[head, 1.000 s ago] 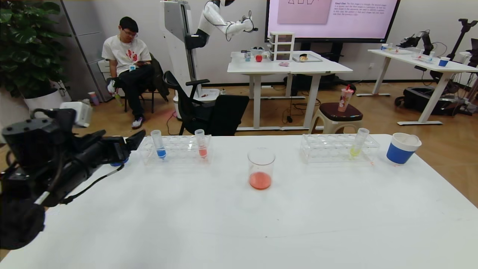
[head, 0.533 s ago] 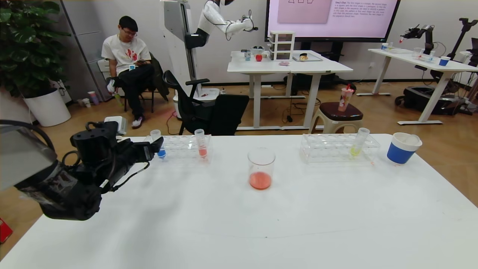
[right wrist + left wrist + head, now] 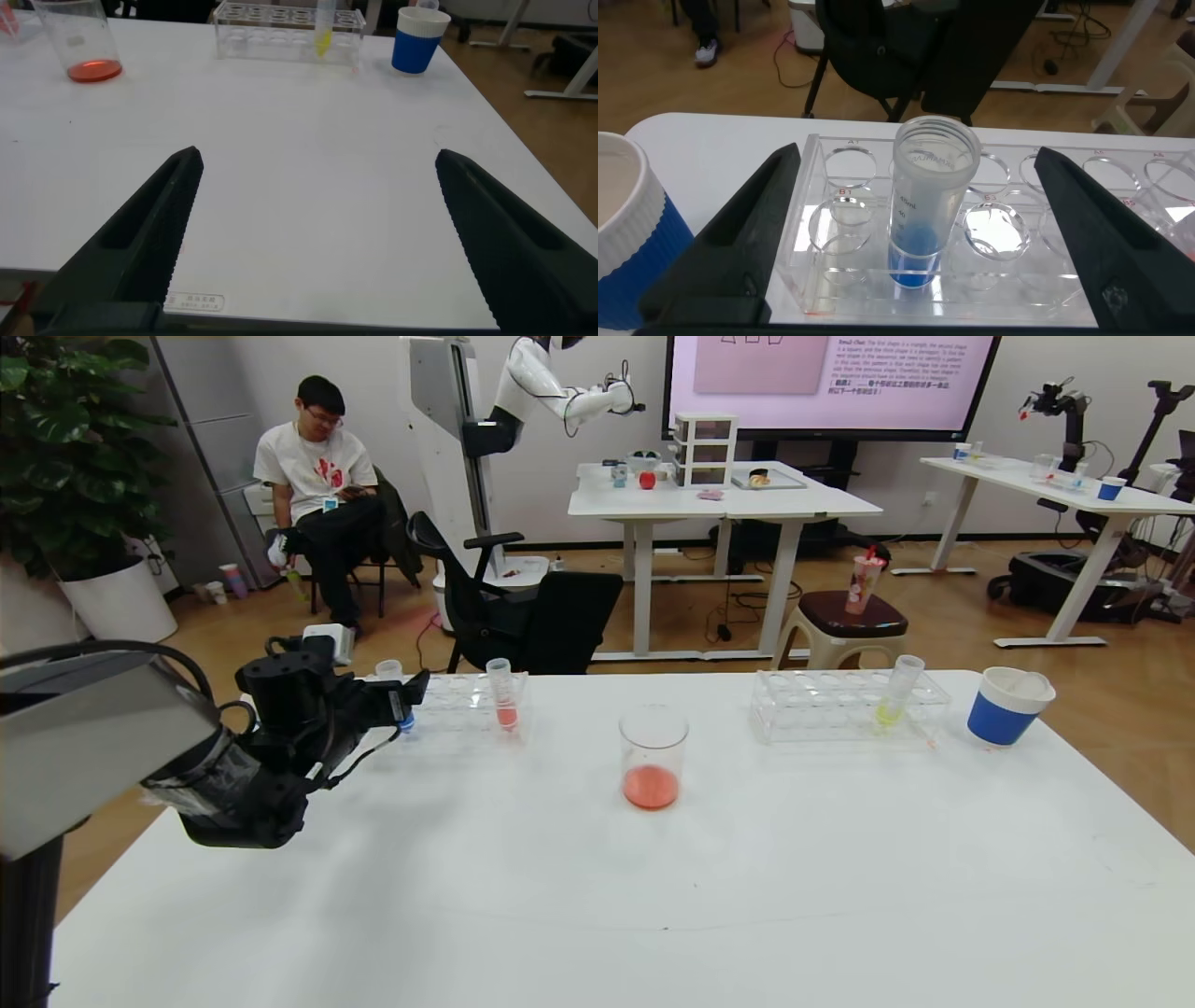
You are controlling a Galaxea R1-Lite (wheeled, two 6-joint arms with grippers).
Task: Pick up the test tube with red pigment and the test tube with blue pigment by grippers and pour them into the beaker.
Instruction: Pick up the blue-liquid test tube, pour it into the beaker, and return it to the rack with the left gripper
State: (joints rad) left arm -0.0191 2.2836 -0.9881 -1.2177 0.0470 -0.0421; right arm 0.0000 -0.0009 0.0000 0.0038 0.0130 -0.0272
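clear plastic, round-bottomed, the test tube with blue pigment stands upright in its transparent rack on the white table, between the spread fingers of the black left pincer, untouched. the glass beaker holds red liquid mid-table. the right pincer hovers released, near the table's front.

Wood floor, white desks

Bright even indoor light, soft faint shadows on white table, slight wide-angle edge distortion
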